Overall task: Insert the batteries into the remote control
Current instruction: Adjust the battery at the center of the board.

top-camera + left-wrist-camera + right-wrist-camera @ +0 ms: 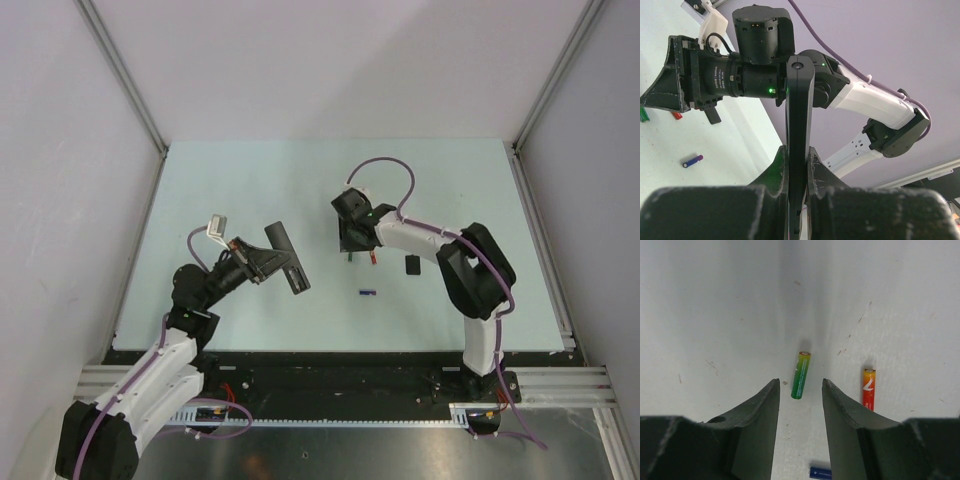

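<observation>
The left fingers (776, 172) are closed tight on the remote control (799, 115). They grip its middle from both sides, so the slim black bar sticks out of them and appears raised off the worktop (250, 190). I judge it is held this way to present it steadily to the other arm, with one face free for loading. Whether the battery recess faces the right arm, I cannot tell from these views.

The right fingers (762, 425) stand moderately apart and hold nothing. They point down at the worktop, and the green battery (800, 375) lies in line with the gap between them. Its near end shows between the tips but touches neither one. The opening is wider than the battery, which suits a pinch across its thin body. The red battery (868, 389) lies just beside it to the right, almost parallel and outside the fingers. The blue battery (820, 473) lies apart, nearer to the arm bases.

In my judgement the step in hand is picking up the first battery, because both the green and the red one lie on the worktop. The next move calls for a straight descent and a centred closing, since a round cylinder can roll away or bump the red one.
</observation>
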Tool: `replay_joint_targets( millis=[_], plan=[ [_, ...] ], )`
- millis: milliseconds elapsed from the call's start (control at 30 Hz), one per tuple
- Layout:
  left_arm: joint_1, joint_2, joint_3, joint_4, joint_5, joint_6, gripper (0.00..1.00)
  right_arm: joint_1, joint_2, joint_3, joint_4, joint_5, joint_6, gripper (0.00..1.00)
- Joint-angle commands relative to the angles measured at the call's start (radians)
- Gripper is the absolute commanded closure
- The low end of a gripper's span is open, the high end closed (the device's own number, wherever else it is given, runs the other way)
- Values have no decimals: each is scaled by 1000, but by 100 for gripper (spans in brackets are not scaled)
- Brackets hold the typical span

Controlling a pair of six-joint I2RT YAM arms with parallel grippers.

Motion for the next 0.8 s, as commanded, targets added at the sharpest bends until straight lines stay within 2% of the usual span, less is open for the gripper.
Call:
replay_joint_targets(
  millis=[0, 167, 333, 567, 600, 633, 733, 767],
  plan=[
    [5, -4, 2, 20, 11, 20, 100, -6, 30, 45, -22, 32, 6, 56],
    [7, -9, 0, 19, 11, 20, 100, -8, 61, 57, -15, 15, 1, 56],
    [5, -10, -6, 19, 12, 19, 100, -9, 83, 74, -31, 9, -24, 60],
    [7, -18, -10, 19, 11, 20, 100, -6, 98, 72, -65, 3, -65, 82],
    [7, -19, -13, 19, 11, 19, 100, -6, 101, 71, -70, 1, -70, 93],
    [7, -19, -15, 19, 9, 20, 100, -8, 101, 69, -70, 1, -79, 97],
    [7, -21, -13, 19, 15, 16, 100, -3, 101, 68, -76, -8, -109, 100],
    [7, -24, -13, 19, 17, 16, 100, 2, 93, 69, -71, -16, -172, 100]
  ],
)
